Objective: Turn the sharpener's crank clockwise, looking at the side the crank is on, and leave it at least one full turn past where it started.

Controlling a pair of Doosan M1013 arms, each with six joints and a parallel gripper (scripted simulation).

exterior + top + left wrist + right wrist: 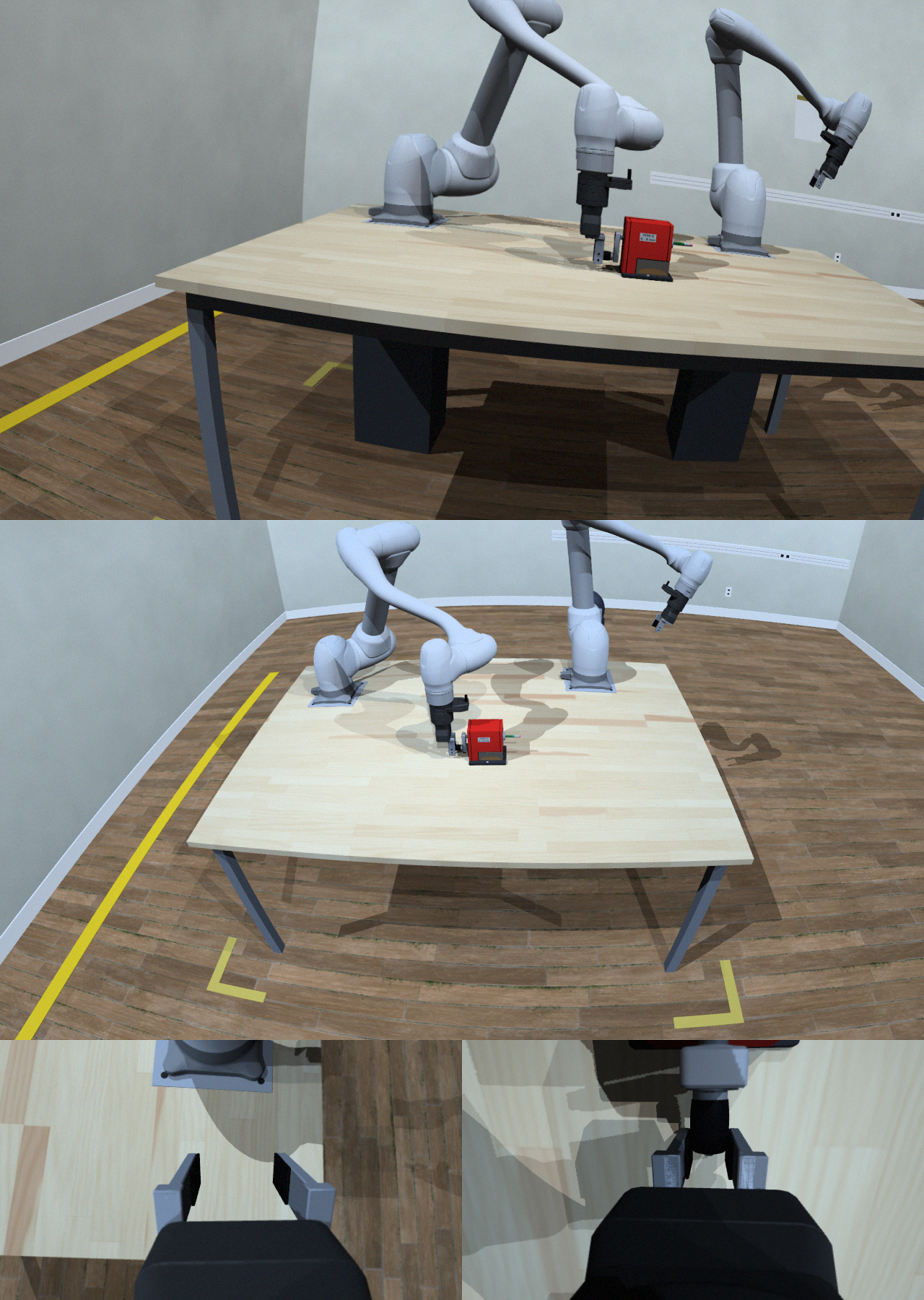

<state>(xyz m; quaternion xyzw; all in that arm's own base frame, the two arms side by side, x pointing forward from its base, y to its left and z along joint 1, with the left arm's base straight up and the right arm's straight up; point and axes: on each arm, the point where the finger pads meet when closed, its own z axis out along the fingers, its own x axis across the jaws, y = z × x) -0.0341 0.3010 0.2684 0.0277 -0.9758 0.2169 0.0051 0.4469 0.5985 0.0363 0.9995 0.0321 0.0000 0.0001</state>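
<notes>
The red sharpener (pixel 485 737) (pixel 647 239) stands upright on the table, with a green pencil (pixel 512 736) (pixel 682 244) in the side away from the crank. Its grey crank arm (pixel 463 742) (pixel 616 247) (pixel 715 1067) is on the picture-left side in the top and exterior views and hangs down, with the black crank handle (pixel 709 1124) at its low end, pointing outward. My right gripper (pixel 709 1144) (pixel 454 747) (pixel 600 253) is shut on the crank handle, one pad on each side of it. My left gripper (pixel 237 1168) (pixel 658 623) (pixel 818 179) is open and empty, high up, away from the sharpener.
The wooden table (pixel 400 810) (pixel 452 290) carries both arm bases at its back edge. The left arm's base (pixel 590 672) (pixel 741 239) stands behind the sharpener, to the picture right. The right arm's base (pixel 336 685) (pixel 408 206) is at the back left.
</notes>
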